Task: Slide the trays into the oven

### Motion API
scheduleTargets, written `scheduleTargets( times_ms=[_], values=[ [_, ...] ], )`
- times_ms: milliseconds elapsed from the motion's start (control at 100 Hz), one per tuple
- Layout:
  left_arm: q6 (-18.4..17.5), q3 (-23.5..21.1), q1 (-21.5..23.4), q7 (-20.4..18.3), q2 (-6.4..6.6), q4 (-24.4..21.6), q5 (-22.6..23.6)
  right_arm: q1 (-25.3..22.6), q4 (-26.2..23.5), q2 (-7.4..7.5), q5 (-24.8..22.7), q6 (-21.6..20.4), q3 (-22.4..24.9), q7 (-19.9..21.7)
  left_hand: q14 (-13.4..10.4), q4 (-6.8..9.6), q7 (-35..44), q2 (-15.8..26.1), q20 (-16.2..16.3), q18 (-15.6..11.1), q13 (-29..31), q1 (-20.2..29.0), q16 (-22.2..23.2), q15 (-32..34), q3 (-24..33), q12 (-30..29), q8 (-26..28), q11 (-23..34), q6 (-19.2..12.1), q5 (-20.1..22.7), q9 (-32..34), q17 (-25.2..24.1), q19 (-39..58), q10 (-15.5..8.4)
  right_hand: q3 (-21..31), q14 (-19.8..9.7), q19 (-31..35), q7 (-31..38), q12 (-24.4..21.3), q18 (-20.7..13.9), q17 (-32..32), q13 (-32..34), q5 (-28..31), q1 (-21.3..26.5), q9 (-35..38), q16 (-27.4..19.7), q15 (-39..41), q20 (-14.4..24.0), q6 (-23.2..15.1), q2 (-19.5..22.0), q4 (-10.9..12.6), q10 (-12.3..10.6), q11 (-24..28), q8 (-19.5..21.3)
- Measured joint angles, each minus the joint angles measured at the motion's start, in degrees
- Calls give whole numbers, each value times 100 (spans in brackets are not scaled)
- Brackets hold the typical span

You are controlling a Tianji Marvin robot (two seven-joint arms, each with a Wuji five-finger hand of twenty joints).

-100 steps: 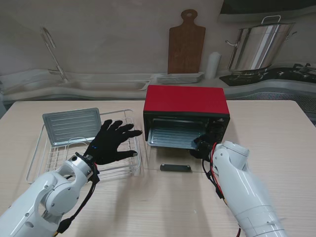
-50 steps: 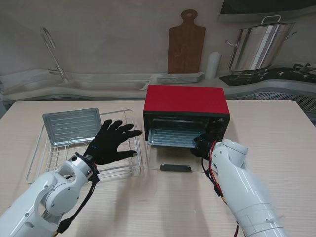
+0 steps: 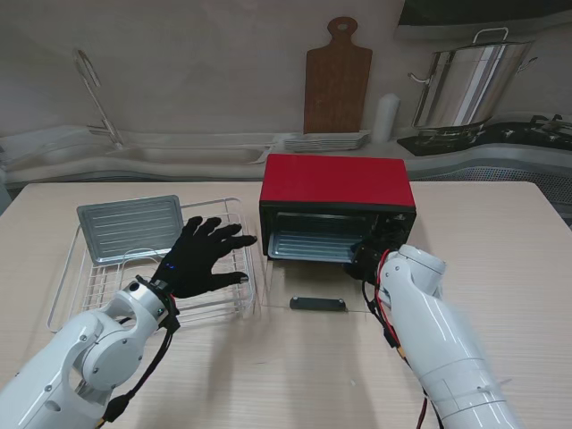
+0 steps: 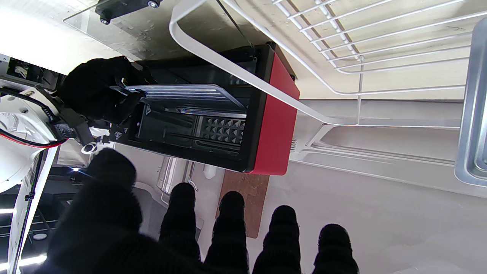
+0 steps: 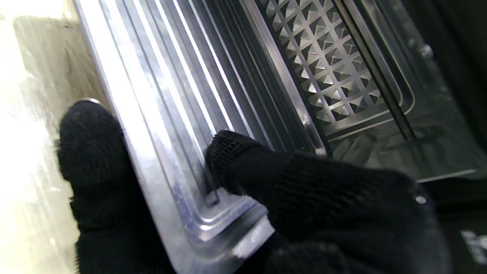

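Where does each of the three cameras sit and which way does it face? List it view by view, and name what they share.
Stand view: above the shoulders, looking down at the table; both arms, open left hand over the rack.
Left wrist view: along the spread fingers toward the red oven.
Right wrist view: right hand pinching the tray at the oven mouth.
Shared: oven and this tray show in all three.

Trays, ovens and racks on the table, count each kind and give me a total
Trays: 2, one in the rack, one in the oven
Oven: 1
Rack: 1
Total: 4
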Motion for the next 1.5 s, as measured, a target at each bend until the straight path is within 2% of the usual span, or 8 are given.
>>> scheduleTargets(
  times_ms=[130, 190, 270, 320, 510, 700, 790, 1500],
  values=[
    [0, -1, -1, 5, 0, 0, 2, 0, 7, 2, -93, 12, 4, 172, -1, 0, 2, 0, 0, 0, 0, 0, 0, 0, 0, 0, 49, 0, 0, 0, 0, 0, 0, 0, -26, 0, -125, -28, 0, 9, -178, -32, -230, -2, -164, -144, -315, -161, 60, 14, 0, 2, -80, -6],
    [0, -1, -1, 8, 0, 0, 4, -5, 9, 5, -169, 25, 10, 276, -1, 0, 2, 0, 0, 0, 0, 0, 0, 0, 0, 0, 49, 0, 0, 0, 0, 0, 0, 0, -258, 0, -255, -28, 0, 9, -349, -124, -457, -48, -393, -164, -470, -254, 70, 16, 8, 5, -64, -33],
    [0, -1, 0, 9, 0, 0, 4, -13, 9, 6, -192, 43, 24, 324, -1, 0, 2, 0, 0, 0, 0, 0, 0, 0, 0, 0, 50, 0, 0, 0, 0, 0, 0, 0, -313, 0, -378, -17, 0, 14, -548, -262, -530, -443, -623, -234, -606, -314, 97, 16, 343, 5, -69, -33],
    [0, -3, 3, 10, 0, 0, 5, -17, 9, 6, -192, 58, 32, 325, -1, 0, 2, 0, 0, 0, 0, 0, 0, 0, 0, 0, 56, 0, 0, 0, 0, 0, 0, 0, -312, 9, -468, -16, 0, 21, -666, -429, -606, -669, -703, -257, -762, -348, 127, -27, 439, 6, -67, -33],
    [0, -7, 15, 23, -1, -3, 9, -36, 10, 7, -217, 87, 64, 370, -1, 0, 3, 0, 0, 0, 0, 0, 0, 0, 0, 0, 58, 0, 0, 0, 0, 0, 0, 0, -380, 48, -867, -26, 0, 149, -1061, -614, -832, -1220, -1005, -346, -1146, -474, 208, -63, 445, 9, -80, 13],
    [1, -7, 19, 24, -1, -4, 8, -74, 6, 11, -233, 107, 110, 460, -1, 0, 11, 0, 0, 0, 0, 0, 0, 0, 0, 0, 59, -1, 0, 0, 0, 0, 0, 0, -662, 94, -954, -26, 35, 201, -1193, -763, -955, -1467, -1105, -347, -1222, -475, 282, 93, 448, 11, -65, 74],
    [1, -8, 21, 27, -1, -4, 6, -98, 5, 11, -360, 120, 122, 506, -1, 0, 13, 0, 0, 0, 0, 0, 0, 0, 0, 0, 61, -1, 0, 0, 0, 0, 0, 0, -980, 98, -954, -26, 64, 204, -1195, -764, -955, -1550, -1105, -342, -1222, -475, 341, 93, 452, 12, -60, 82],
    [-8, -17, 34, 73, -5, -1, -7, -682, -631, 174, -445, 241, 378, 804, -1, 0, 62, 0, 0, -1, 0, 0, 0, 0, 0, 0, 120, -1, 0, 0, -1, 0, 0, 0, -984, 162, -1023, -142, 65, 242, -1393, -854, -1025, -1550, -1197, -341, -1223, -418, 344, 130, 452, 18, -61, 82]
  ],
)
